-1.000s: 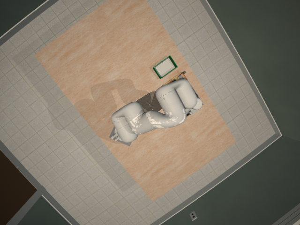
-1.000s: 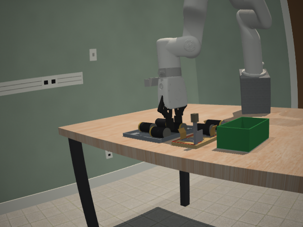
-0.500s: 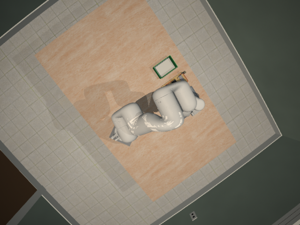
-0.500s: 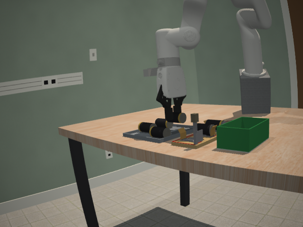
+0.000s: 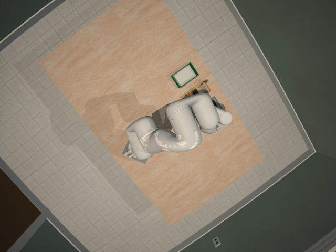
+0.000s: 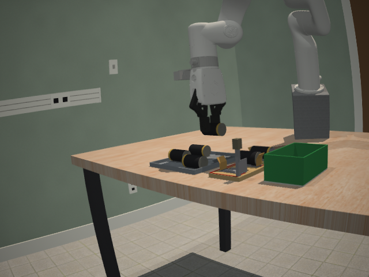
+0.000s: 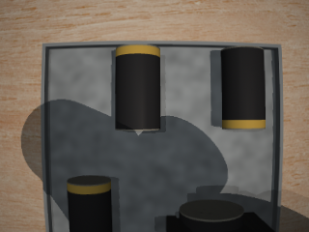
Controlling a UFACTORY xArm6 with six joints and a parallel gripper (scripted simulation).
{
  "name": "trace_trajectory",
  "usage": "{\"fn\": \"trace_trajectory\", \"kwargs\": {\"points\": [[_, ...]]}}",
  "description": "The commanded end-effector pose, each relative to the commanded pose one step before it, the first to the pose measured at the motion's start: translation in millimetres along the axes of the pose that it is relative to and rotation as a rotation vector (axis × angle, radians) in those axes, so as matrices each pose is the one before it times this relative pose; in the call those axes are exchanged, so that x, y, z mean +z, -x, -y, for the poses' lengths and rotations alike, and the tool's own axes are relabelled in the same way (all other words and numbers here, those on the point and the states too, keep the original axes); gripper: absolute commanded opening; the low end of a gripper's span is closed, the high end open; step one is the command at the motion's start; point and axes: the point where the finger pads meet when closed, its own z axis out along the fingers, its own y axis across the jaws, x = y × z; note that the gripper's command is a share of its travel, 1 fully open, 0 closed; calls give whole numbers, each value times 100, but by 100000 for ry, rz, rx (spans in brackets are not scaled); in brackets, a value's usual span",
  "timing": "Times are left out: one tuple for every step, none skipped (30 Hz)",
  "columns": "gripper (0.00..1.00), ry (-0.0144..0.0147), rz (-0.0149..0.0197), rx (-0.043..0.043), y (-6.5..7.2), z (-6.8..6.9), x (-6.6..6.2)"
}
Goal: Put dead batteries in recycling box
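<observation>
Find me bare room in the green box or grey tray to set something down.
The green box has bare floor between its walls. In the wrist view, the grey tray is bare between its left wall and upper-middle battery. Crowded: the holder, with its batteries and post.

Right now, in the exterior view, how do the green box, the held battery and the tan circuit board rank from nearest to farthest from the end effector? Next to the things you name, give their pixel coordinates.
1. Held battery (image 6: 221, 129) (image 7: 211, 211), between the fingers
2. Tan circuit board (image 5: 187, 93) (image 6: 229, 176), lower, toward the box
3. Green box (image 5: 175, 82) (image 6: 284, 169), beyond the board
</observation>
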Motion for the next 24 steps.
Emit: {"fn": "trace_trajectory", "kwargs": {"points": [[28,-183,-257,0,45,165,-5128],[28,0,-1,0,0,0,-54],[28,0,0,0,0,0,0],[28,0,0,0,0,0,0],[28,0,0,0,0,0,0],[28,0,0,0,0,0,0],[28,0,0,0,14,9,0],[28,0,0,0,89,59,0],[28,0,0,0,218,143,0],[28,0,0,0,379,248,0],[28,0,0,0,553,360,0],[28,0,0,0,723,473,0],[28,0,0,0,879,574,0],[28,0,0,0,1010,660,0],[28,0,0,0,1108,723,0],[28,0,0,0,1169,764,0],[28,1,1,-1,1016,667,0],[28,1,2,-1,726,477,0],[28,-1,-1,1,818,531,0],[28,0,0,0,0,0,0],[28,0,0,0,0,0,0],[28,0,0,0,1067,696,0],[28,0,0,0,944,616,0],[28,0,0,0,785,512,0]]}}
